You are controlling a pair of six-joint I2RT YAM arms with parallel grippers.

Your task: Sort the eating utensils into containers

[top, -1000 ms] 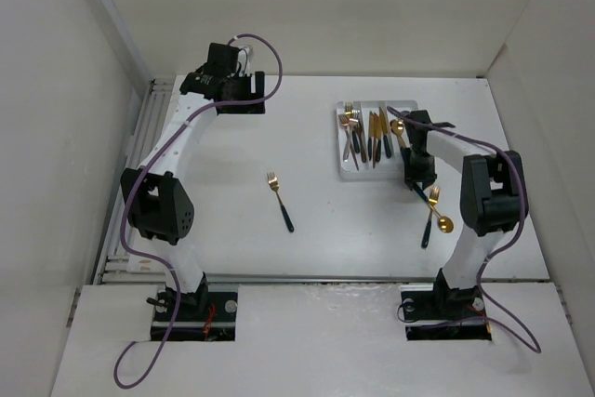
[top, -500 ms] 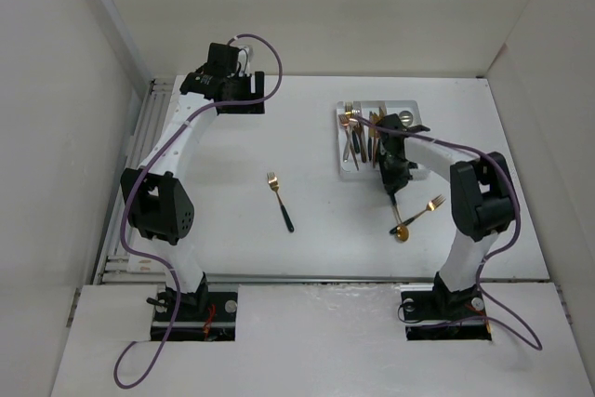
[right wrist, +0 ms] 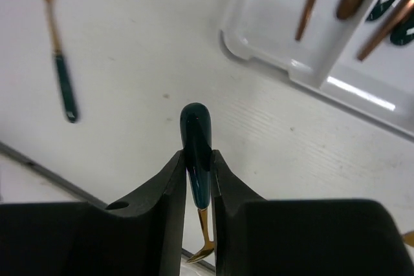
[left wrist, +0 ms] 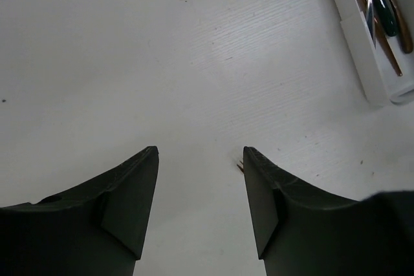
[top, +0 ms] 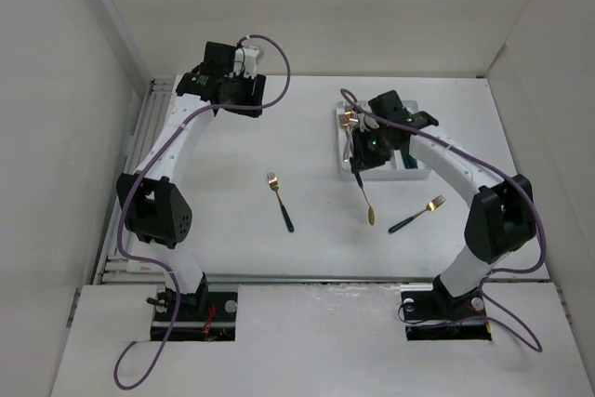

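When viewed from above, presents as a closed white booth: plain white walls [top: 56, 137] on the left, far and right sides, around a white table [top: 214, 239]. Seen close from the wrists, shows a fine ribbed grain and a few dark specks on that surface. Carries a slatted rail [top: 112, 262] along the left edge and a white ledge [top: 316, 341] along the near edge, with both arm bases [top: 191, 309] set in cut-outs there.

Left gripper [left wrist: 200, 153]: at the far left of the table, close to the far wall. Fingers apart, nothing between them, bare surface below.

Right gripper [right wrist: 197, 156]: at the near left corner of the tray [top: 414, 168]. Clamped on the dark green handle of a spoon [right wrist: 195, 127], with the gold bowl pointing near, past the tray's near edge and over the table.

Tray: white, at far right of centre. Holds several gold and dark utensils [right wrist: 312, 1] lying lengthwise; count not readable.

Loose on the table: one fork [top: 280, 200] at centre, gold head far, dark handle near. Second fork [top: 417, 214] near the tray's near edge, right of the spoon, gold head to the right. Both apart from the tray.
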